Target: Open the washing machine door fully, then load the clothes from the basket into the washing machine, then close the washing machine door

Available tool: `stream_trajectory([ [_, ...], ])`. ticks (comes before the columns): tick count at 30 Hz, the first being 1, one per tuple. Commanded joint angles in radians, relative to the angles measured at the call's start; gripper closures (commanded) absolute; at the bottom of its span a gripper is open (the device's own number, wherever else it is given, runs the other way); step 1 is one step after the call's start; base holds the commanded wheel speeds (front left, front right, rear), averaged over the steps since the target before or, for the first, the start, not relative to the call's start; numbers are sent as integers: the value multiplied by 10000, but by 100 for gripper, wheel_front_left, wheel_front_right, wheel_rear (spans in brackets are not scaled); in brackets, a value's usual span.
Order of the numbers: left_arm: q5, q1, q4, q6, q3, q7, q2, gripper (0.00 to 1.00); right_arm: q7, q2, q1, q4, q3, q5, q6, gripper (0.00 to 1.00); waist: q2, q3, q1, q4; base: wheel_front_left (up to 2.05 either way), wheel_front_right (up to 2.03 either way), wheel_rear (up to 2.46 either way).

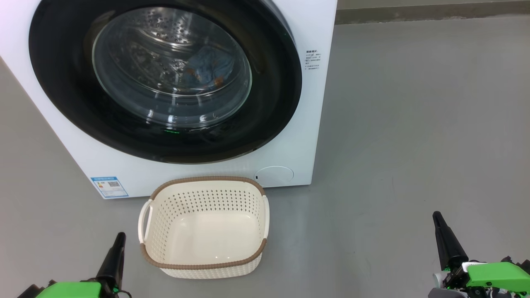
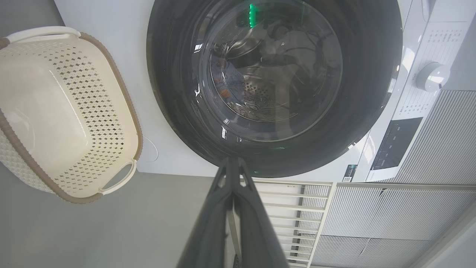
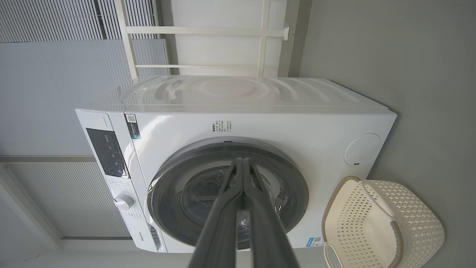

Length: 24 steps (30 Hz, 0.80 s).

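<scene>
Head view: left pincer (image 1: 120,236) and right pincer (image 1: 437,215), both pressed together and empty, flank the upright, empty basket (image 1: 207,179) on the floor (image 1: 414,124), its long axis along the washing machine (image 1: 316,124) front. The clothes (image 1: 211,68) lie behind the shut washing machine door (image 1: 62,82). Right wrist view adds the control dial (image 3: 124,201).

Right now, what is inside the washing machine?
Through the shut washing machine door: a perforated steel drum and light-blue clothes. Its black rim hides the rest.
</scene>
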Motion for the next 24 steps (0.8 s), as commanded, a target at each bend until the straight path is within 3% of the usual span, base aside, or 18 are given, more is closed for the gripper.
stream_trajectory([
  [1, -85, -415, -195, -71, 334, 60, 191, 100, 60, -38, -403, -246, 207, -39, 17, 100, -1, 0, 0, 0, 0, 0, 0],
  [24, -85, -414, -196, -71, 334, 60, 191, 100, 72, -28, -404, -245, 192, -51, 17, 100, -1, 0, 0, 0, 0, 0, 0],
])
